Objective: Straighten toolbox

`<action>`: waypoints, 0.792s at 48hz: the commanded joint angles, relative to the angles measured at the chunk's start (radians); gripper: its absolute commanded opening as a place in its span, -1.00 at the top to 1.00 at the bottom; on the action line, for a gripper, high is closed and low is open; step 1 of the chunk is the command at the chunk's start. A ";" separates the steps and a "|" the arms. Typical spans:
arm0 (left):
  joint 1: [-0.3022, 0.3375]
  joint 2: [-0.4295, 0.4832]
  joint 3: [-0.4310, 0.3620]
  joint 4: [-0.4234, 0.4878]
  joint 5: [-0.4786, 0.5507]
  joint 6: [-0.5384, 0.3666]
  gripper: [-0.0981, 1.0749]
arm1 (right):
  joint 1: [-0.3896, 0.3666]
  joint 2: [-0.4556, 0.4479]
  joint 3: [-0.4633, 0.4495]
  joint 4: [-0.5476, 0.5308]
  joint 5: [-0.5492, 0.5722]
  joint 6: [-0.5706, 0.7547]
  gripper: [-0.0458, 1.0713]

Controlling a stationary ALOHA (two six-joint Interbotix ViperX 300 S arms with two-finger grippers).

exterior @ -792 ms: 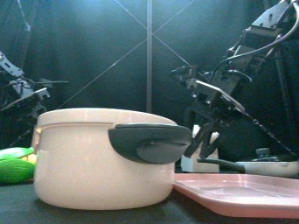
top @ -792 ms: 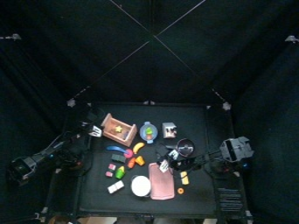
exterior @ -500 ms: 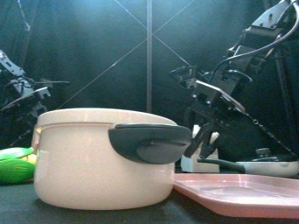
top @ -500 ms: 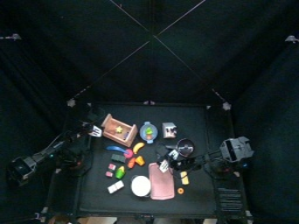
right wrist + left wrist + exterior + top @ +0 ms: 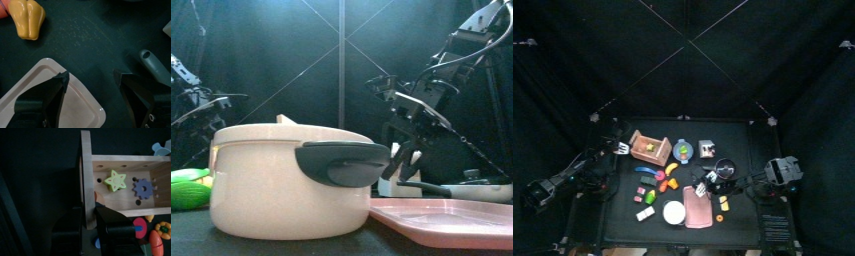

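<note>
From the top view, the reddish-brown rectangular wooden toolbox (image 5: 648,146) sits in the far-left part of the small black worktop (image 5: 740,220), turned at a slight slant to the worktop's edges. The left arm comes in from the left and its left tool (image 5: 625,150) meets the toolbox's left end. The right tool (image 5: 724,183) hangs over the right side, just beside a flat pink oblong board (image 5: 698,211) and a round white pot (image 5: 675,212) at the front. A small grey square container (image 5: 708,148) lies to the right of the toolbox, with small coloured pieces scattered between.

In the front view, the white pot (image 5: 278,178) with its dark grey handle fills the near ground, the pink board (image 5: 445,221) lies to its right and a green piece (image 5: 187,189) to its left. The right arm hangs behind them; the toolbox is hidden but for a light wooden edge just above the pot.

In the left wrist view, the left tool (image 5: 91,230) is clamped on the toolbox's (image 5: 127,188) thin side wall, one jaw outside, one inside. A yellow-green star (image 5: 115,180) and a blue gear (image 5: 142,188) lie on the pegged floor.

In the right wrist view, the right tool (image 5: 93,107) stands with jaws apart, holding nothing, over the dark worktop (image 5: 93,40). A corner of the pink board (image 5: 50,95), a yellow-orange pepper-shaped piece (image 5: 27,18) and a grey handle (image 5: 155,67) lie below.
</note>
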 commanded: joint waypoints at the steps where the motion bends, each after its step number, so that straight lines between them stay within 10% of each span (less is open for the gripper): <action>1: 0.005 0.000 -0.041 0.078 0.021 -0.080 0.18 | -0.005 -0.018 -0.011 -0.005 0.000 0.000 -0.86; 38: -0.267 0.026 -0.140 0.647 0.229 -0.779 0.18 | -0.003 -0.008 -0.012 -0.005 0.000 0.000 -0.86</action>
